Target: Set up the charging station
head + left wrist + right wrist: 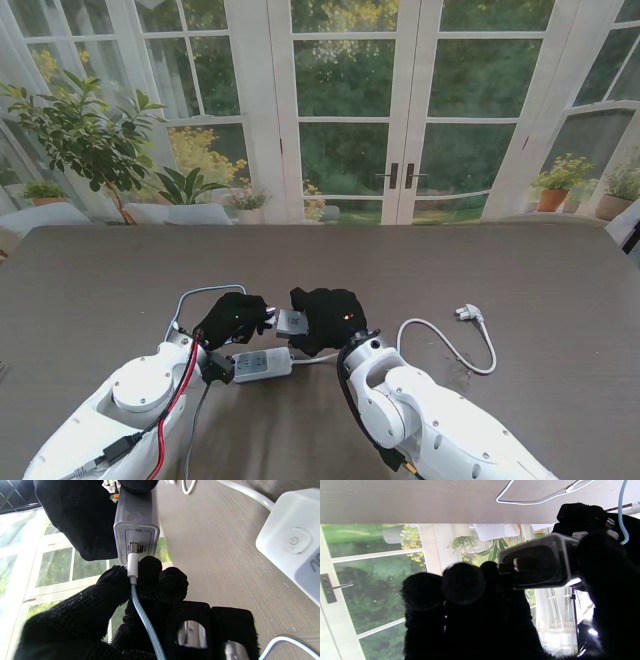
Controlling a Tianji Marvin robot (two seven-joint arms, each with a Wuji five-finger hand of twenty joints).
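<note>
Both black-gloved hands meet at the table's middle. My right hand [330, 317] is shut on a grey charger block [291, 322], held off the table between thumb and fingers [462, 585]. My left hand [232, 318] pinches a white USB plug [133, 563], which is held up to a port on the end face of the charger block [137, 522]. A light blue braided cable [146, 620] runs back from the plug through the left hand [75, 620]. A white power strip [262, 364] lies just nearer to me than the hands.
The power strip's white cord [450, 347] curls to the right and ends in a wall plug [469, 313]. The blue cable loops on the table to the left [200, 293]. The power strip's button [296, 540] faces up. Glass doors and plants stand beyond the table's far edge.
</note>
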